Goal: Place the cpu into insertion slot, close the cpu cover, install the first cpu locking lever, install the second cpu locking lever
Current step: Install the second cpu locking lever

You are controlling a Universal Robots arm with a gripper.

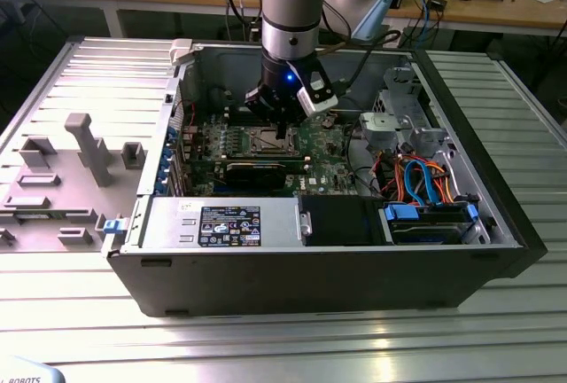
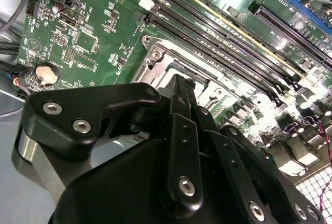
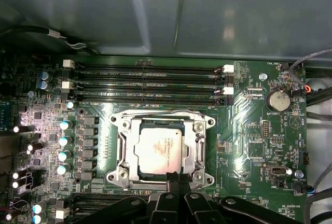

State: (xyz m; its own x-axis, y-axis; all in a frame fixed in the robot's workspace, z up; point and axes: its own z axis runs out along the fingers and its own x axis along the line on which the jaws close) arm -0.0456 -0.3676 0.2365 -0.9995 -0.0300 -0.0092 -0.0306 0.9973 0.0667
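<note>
Cpu (image 3: 157, 151) in insertion slot (image 3: 122, 175), cpu cover (image 3: 197, 149) closed

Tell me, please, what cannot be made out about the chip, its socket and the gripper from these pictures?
- Socket, second wrist view: the gripper body covers most of it, and the chip inside.
- Chip, first wrist view: the fingers hide its near edge, so contact is unclear.
- Cover, first wrist view: latched or not is unclear.
- Socket, exterior view: the gripper hides part of it.
</note>
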